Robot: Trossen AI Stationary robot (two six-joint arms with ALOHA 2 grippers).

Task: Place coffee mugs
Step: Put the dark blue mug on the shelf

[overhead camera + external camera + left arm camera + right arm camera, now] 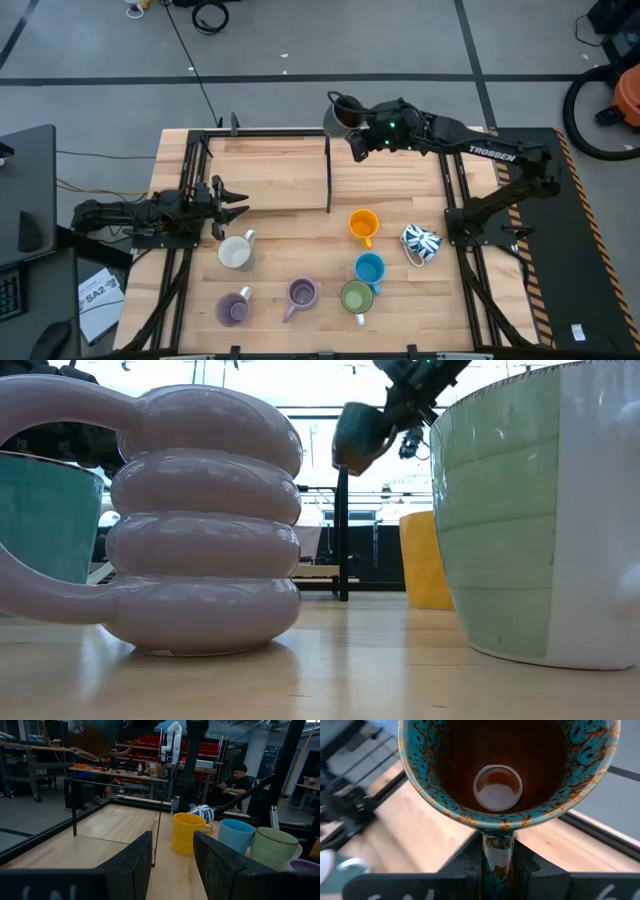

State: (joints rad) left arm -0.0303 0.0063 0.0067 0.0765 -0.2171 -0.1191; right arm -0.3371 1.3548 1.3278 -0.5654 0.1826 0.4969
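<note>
My right gripper (357, 127) holds the dark grey mug (343, 113) in the air over the table's far edge; its inside is brown with a teal speckled rim (505, 817). In the low view the dark mug (360, 435) hangs tilted, high above the table. My left gripper (238, 206) waits open near the left side, just beyond the white mug (236, 251). Standing on the table are the orange (363, 224), blue (369, 268) and green mugs, and two purple ones (302, 293) (232, 309); the blue-patterned white mug lies on its side. My right gripper pinches the dark mug's handle (497, 851) between its two fingers, coming at it slanting down from the table's right. The mug is lifted clear and tilted, its open mouth turned back toward the wrist.
A black frame with an upright divider bar (328, 170) fences the table's far-left half, with bare wood inside it. In the low view a purple ribbed mug (200, 520) and the green mug (540, 510) loom close. A person (239, 777) sits beyond the table.
</note>
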